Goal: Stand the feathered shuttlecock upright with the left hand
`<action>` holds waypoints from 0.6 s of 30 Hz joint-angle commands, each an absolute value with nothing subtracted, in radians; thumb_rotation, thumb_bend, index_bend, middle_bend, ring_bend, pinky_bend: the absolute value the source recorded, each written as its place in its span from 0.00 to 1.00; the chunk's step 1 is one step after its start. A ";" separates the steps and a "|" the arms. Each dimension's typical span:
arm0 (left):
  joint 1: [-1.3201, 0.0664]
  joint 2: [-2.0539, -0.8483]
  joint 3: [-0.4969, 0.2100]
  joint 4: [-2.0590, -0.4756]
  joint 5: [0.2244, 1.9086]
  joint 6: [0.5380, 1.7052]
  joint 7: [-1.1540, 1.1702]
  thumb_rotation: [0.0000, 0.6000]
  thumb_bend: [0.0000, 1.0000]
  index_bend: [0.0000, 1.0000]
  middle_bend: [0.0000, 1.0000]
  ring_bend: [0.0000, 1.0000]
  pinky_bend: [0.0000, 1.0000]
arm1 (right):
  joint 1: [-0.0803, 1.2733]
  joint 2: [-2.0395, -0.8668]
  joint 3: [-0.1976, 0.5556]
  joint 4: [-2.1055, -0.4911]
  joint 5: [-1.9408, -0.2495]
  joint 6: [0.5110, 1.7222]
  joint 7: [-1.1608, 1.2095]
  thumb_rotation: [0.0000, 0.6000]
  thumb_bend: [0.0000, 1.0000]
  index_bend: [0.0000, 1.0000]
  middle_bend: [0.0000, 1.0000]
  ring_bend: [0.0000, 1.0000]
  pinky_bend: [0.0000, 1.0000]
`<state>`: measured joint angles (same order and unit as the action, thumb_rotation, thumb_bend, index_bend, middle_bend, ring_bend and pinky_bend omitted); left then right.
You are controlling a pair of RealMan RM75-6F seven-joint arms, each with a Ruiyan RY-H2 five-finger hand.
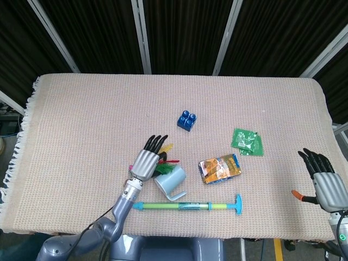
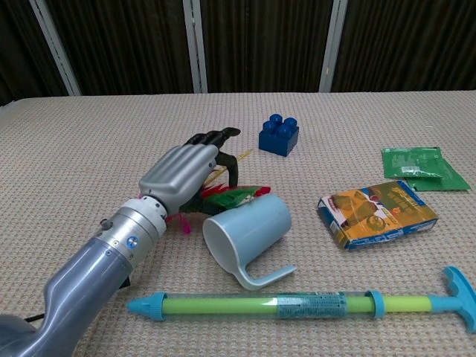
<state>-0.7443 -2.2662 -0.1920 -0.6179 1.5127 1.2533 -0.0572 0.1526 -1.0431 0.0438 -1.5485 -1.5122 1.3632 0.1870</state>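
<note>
The feathered shuttlecock [image 2: 236, 195] lies on its side on the cloth, its red, green and yellow feathers [image 1: 169, 161] lying against the far side of a tipped pale blue cup [image 2: 249, 228]. My left hand [image 2: 184, 168] lies over its left part, fingers stretched forward and thumb bent down beside the feathers. No closed grip shows, and the shuttlecock's base is hidden under the palm. In the head view the left hand [image 1: 148, 160] sits just left of the cup [image 1: 171, 179]. My right hand [image 1: 326, 183] hangs with fingers spread off the table's right front corner, holding nothing.
A green and blue pump [image 2: 297, 303] lies along the front edge. A blue brick [image 2: 279, 135] stands behind the hand. An orange packet [image 2: 378, 212] and a green packet [image 2: 416, 163] lie to the right. The table cloth [image 1: 81, 119] has room on the left.
</note>
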 commanded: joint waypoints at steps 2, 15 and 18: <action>-0.703 -2.241 -0.145 -0.643 1.562 1.367 -0.114 1.00 0.61 0.78 0.04 0.00 0.00 | 0.151 -1.047 0.041 -1.555 -1.514 1.367 0.168 1.00 0.11 0.00 0.00 0.00 0.00; -0.493 -1.981 0.010 -0.904 1.643 1.579 -0.153 1.00 0.57 0.74 0.05 0.00 0.00 | 0.144 -1.061 0.033 -1.582 -1.525 1.381 0.096 1.00 0.11 0.00 0.00 0.00 0.00; -0.463 -1.948 0.027 -0.916 1.651 1.599 -0.172 1.00 0.54 0.68 0.05 0.00 0.00 | 0.142 -1.067 0.029 -1.587 -1.526 1.380 0.083 1.00 0.11 0.00 0.00 0.00 0.00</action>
<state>-0.4749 -1.9611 0.0184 -0.9069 1.6430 1.5894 -0.1622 0.1430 -1.0648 0.0303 -1.5862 -1.5259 1.3803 0.0869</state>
